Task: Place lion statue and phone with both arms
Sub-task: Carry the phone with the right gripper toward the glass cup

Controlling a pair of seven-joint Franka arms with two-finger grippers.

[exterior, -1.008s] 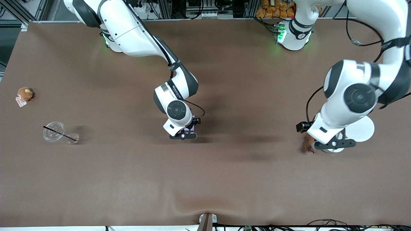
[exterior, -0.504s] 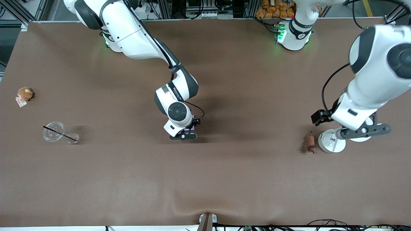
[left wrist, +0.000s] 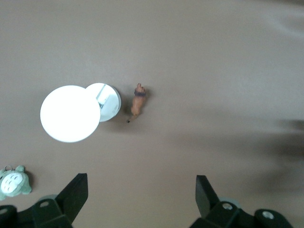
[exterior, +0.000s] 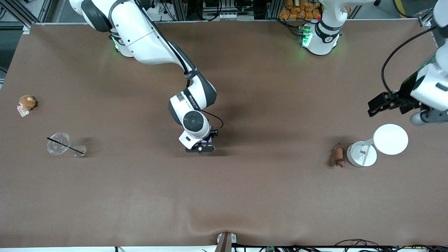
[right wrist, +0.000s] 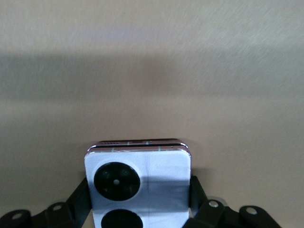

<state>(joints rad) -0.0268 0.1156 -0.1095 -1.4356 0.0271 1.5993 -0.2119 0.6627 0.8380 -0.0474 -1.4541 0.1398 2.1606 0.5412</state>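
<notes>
Front view: lion statue (exterior: 337, 156) on bench (exterior: 245, 196), long axis 12-to-6, touching nothing, beside white lamp (exterior: 362, 154); left pincer (exterior: 383, 104) has risen off it | left wrist: fingers (left wrist: 71, 194) spread, empty | right wrist: right pincer (right wrist: 142, 194) clamps phone (right wrist: 138, 185).

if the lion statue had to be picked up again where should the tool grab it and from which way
Probably across the narrow middle of the lion statue, coming straight down from above. It lies flat and elongated on the table, so its slim sides suit the tool. The white lamp base stands close beside it toward the left arm's end, leaving little room for that finger. The left gripper is open above.
</notes>
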